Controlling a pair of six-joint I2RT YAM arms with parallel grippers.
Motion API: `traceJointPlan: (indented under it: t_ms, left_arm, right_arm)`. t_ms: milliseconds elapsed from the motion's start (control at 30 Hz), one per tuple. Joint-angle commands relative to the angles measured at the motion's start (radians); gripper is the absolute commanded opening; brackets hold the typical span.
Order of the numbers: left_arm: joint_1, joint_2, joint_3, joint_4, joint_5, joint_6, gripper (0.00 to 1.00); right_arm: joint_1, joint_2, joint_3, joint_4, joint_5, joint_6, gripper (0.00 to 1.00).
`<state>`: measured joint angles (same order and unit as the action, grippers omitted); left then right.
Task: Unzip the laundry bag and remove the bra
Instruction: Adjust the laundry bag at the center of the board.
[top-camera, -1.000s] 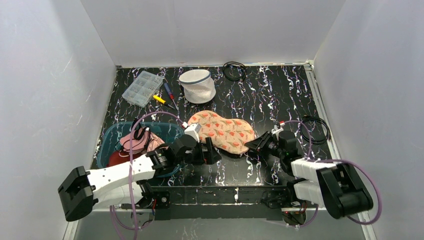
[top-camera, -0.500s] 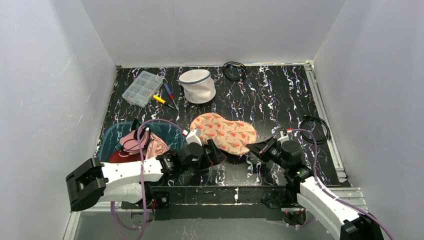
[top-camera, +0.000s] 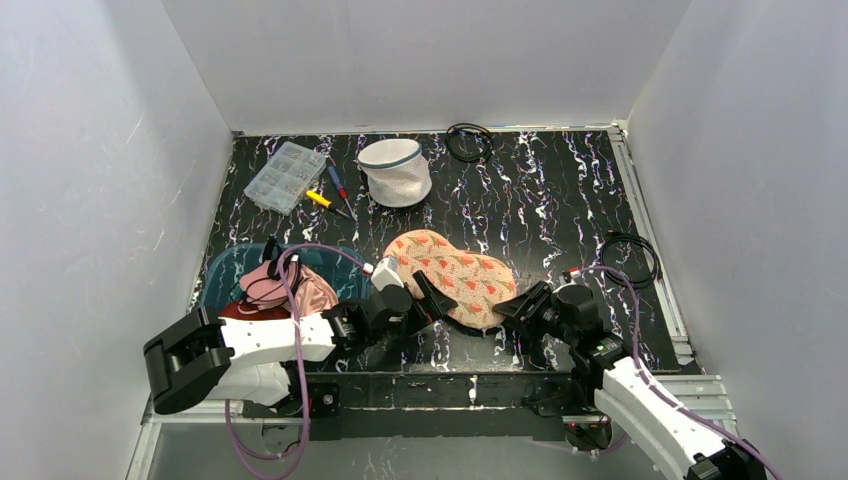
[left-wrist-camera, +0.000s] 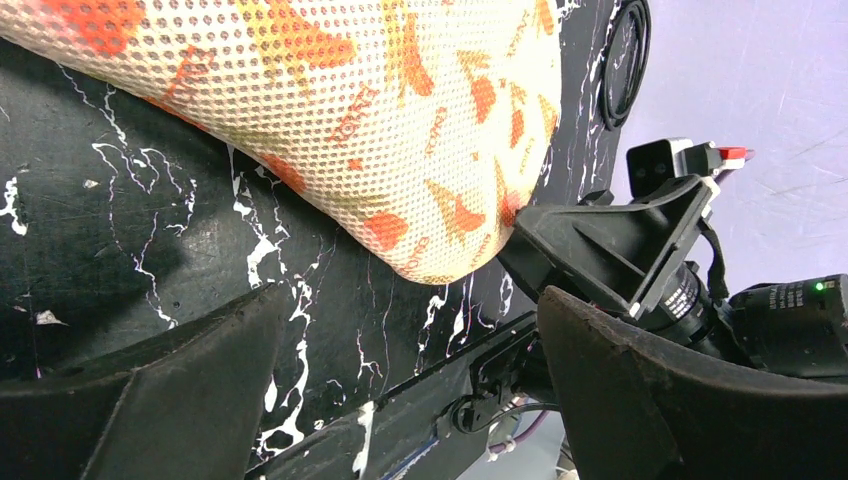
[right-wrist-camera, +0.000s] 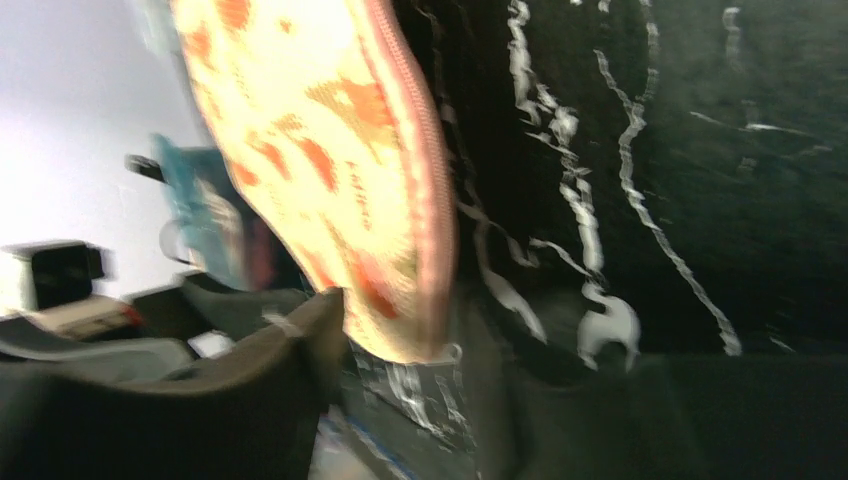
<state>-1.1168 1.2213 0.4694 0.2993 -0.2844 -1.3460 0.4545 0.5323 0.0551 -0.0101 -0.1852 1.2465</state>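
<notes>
**Left pincer (left-wrist-camera: 405, 310) gaping, right pincer (top-camera: 515, 305) at the tip of the patterned laundry bag (top-camera: 452, 277)**

The patterned laundry bag is cream mesh with orange prints and a pink zipper (right-wrist-camera: 425, 180) along its edge. It lies on the near middle of the counter (top-camera: 560, 190), with its near-right end between the two arms. The left pincer stands wide open just left of that end, low over the counter, and holds nothing. The right pincer's jaws are partly apart with the bag's tip between them. Its wrist view is blurred, so I cannot tell whether they pinch the fabric.

The white mesh laundry bag (top-camera: 395, 172), trimmed in blue-grey, stands well apart at the far middle. Left of the patterned laundry bag, a teal basket (top-camera: 222, 275) holds pink and red clothes (top-camera: 285, 288). At the far left lie a clear organiser box (top-camera: 285, 176) and screwdrivers (top-camera: 330, 200). One black cable coil (top-camera: 469, 140) lies at the far edge and another cable (top-camera: 630, 258) at the right.
</notes>
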Motion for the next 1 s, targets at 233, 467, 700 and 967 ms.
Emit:
traceJointPlan:
  t_ms: [233, 467, 700, 967]
  left_arm:
    - [-0.005, -0.048, -0.059, -0.042, -0.024, -0.002, 0.95]
    - [-0.012, -0.135, -0.121, -0.058, -0.031, 0.000, 0.94]
    - [-0.017, -0.174, -0.120, -0.079, -0.005, 0.014, 0.94]
    - [-0.017, -0.246, -0.081, -0.169, -0.010, 0.069, 0.95]
  right_arm:
    - [0.008, -0.003, 0.148, -0.334, 0.132, -0.281, 0.80]
    - [0.007, 0.102, 0.032, 0.100, -0.016, -0.224, 0.80]
    - [0.007, 0.288, 0.017, 0.384, -0.116, -0.193, 0.71]
    - [0.007, 0.264, 0.042, 0.396, -0.148, -0.101, 0.27]
